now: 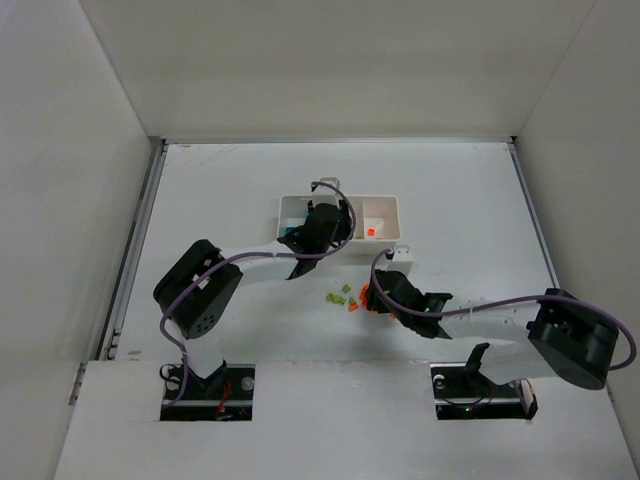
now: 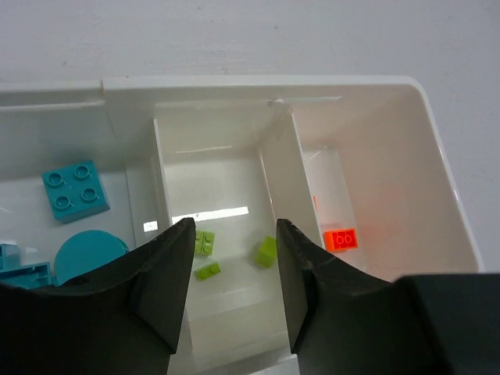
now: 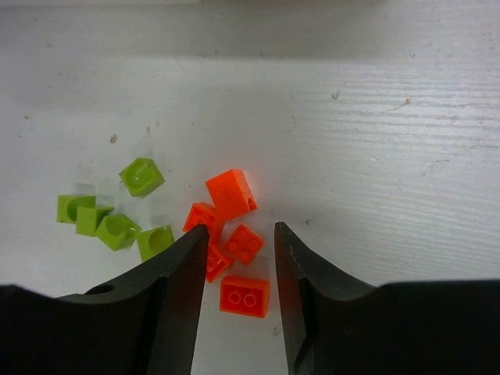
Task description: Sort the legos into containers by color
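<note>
The small orange plastic bricks (image 3: 231, 194) are gathered in a loose heap near the middle of the table, a little toward its near edge. The lime green plastic bricks (image 3: 141, 176) lie just beside them, on the side of the left edge. The right gripper (image 3: 240, 230) is held low over this heap and is clearly the nearer of the two. Its fingers are spread moderately and nothing is held. The heap lies directly ahead of them and partly between them.

One two-stud orange brick (image 3: 244, 296) is seen inside the gap, with its long axis running from finger to finger, so a closing would probably meet its short ends. Whether the fingertips touch the table cannot be told.

The left gripper (image 2: 234, 230) is likewise parted and empty. It is held above the middle compartment (image 2: 219, 180) of the white rectangular plastic tray (image 2: 258, 82), which is placed toward the far edge. Green pieces (image 2: 205, 242) lie in that compartment already.
</note>
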Available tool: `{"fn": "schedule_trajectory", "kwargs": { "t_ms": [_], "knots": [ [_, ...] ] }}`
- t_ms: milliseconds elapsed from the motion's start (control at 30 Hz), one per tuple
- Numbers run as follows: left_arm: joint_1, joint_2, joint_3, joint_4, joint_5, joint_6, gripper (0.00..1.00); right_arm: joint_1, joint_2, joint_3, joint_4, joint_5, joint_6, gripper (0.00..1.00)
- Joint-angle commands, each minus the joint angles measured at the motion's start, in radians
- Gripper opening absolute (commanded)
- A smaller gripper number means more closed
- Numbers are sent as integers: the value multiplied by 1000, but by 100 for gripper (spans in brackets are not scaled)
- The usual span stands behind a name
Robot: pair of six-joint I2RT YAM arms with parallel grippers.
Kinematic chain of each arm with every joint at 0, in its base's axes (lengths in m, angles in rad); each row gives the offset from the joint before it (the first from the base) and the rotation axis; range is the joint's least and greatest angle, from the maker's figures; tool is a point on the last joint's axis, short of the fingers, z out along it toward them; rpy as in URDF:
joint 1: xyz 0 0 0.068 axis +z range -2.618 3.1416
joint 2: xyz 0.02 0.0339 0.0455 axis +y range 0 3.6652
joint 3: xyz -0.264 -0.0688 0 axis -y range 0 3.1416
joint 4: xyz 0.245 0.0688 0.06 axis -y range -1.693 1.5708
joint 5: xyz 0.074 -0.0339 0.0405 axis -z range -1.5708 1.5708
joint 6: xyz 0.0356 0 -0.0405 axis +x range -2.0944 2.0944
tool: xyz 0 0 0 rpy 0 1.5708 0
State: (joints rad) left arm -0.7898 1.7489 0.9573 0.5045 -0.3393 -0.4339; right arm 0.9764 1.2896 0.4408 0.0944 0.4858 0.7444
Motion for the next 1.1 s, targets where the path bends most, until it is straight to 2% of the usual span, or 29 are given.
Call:
{"fn": "schedule_trajectory", "kwargs": {
  "t_ms": [0, 333, 500, 567, 767, 967, 1067],
  "knots": [
    [4, -72, 32, 34, 0, -5, 44, -5, 36, 56, 85, -7, -23, 47],
    [-30, -281, -236, 31, -20, -34, 41, -28, 100, 88, 96, 17, -31, 46],
    [-79, -414, -377, -4, -50, -37, 40, -51, 99, 82, 84, 25, -28, 37],
    [-99, -459, -416, -15, -69, -35, 40, -57, 99, 82, 79, 28, -27, 37],
    [-137, -552, -469, -89, -76, -43, 40, -55, 100, 81, 74, 24, -22, 40],
    [-167, -591, -491, -116, -93, -55, 40, -54, 85, 73, 68, 22, -14, 28],
    [-167, -608, -493, -127, -95, -55, 40, -57, 39, 61, 61, 25, -11, 25]
  ]
}}
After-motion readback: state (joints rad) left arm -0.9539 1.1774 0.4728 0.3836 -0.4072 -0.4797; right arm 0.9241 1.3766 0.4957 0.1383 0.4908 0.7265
